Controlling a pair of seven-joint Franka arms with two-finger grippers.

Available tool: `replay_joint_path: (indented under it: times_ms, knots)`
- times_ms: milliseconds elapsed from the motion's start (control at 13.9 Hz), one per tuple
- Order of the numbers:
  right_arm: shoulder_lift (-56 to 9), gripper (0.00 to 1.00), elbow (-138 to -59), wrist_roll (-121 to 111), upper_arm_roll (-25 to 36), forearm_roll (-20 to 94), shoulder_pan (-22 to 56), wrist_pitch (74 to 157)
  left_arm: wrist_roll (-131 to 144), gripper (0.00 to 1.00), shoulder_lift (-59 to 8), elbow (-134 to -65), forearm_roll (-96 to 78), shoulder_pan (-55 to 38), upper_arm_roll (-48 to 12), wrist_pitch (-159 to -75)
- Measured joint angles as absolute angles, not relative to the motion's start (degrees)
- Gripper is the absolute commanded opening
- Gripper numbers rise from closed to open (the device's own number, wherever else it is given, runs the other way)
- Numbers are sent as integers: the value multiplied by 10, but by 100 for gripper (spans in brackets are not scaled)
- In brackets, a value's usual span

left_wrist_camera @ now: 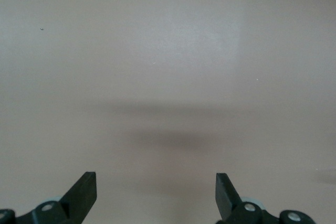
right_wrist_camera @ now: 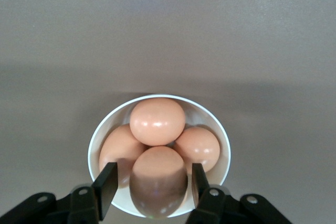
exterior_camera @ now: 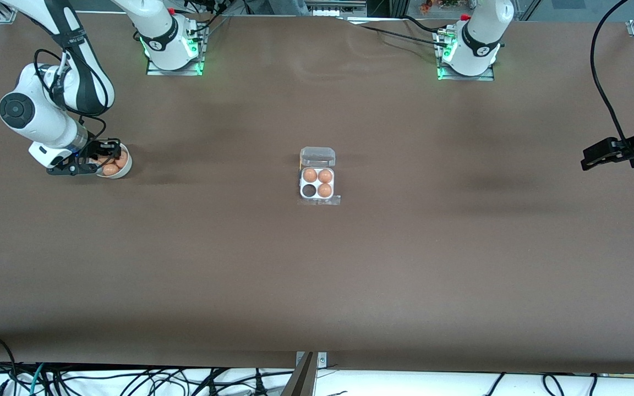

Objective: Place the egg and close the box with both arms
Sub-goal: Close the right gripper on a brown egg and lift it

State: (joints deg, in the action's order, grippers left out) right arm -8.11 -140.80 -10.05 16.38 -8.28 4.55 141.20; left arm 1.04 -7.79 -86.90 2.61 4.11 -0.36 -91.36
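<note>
I've got the right gripper (exterior_camera: 109, 159) down in the white bowl (exterior_camera: 124, 171) at the right arm's end of the table (exterior_camera: 317, 275). Wrist cam on that arm shows its fingers (right_wrist_camera: 107, 184) on either side of one egg (right_wrist_camera: 159, 182), pads still a little clear of the shell; no contact yet, the gripper is still closing. That egg sits on top of the pile w/ three more eggs (right_wrist_camera: 157, 120) around it in the bowl, all brown, all resting inside the rim.

The box (exterior_camera: 317, 184) is mid-table, well apart from the bowl and from both grippers. Its lid (exterior_camera: 317, 157) is open, laid back toward the robots' bases. Three cells hold an egg each; the fourth cell (exterior_camera: 309, 190), the one nearer the front cam on the right arm's side, is dark and unfilled.

Left gripper (exterior_camera: 603, 154) waits over bare table at the left arm's end, nowhere near the box. Its fingers (left_wrist_camera: 84, 192) are spread wide apart w/ nothing between them; the left wrist cam sees only table surface and a soft shadow.
</note>
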Motion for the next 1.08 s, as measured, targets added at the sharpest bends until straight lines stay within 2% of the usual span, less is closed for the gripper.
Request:
replay_joint_path:
  times_ms: [719, 1079]
  knots:
    - [-81, 40, -1408, -101, 164, -83, 46, 1412, 10, 100, -79, -869, 26, 38, -4, -914]
    - [-81, 38, -1397, -101, 163, -83, 46, 1392, 10, 100, -79, -869, 26, 35, -5, -914]
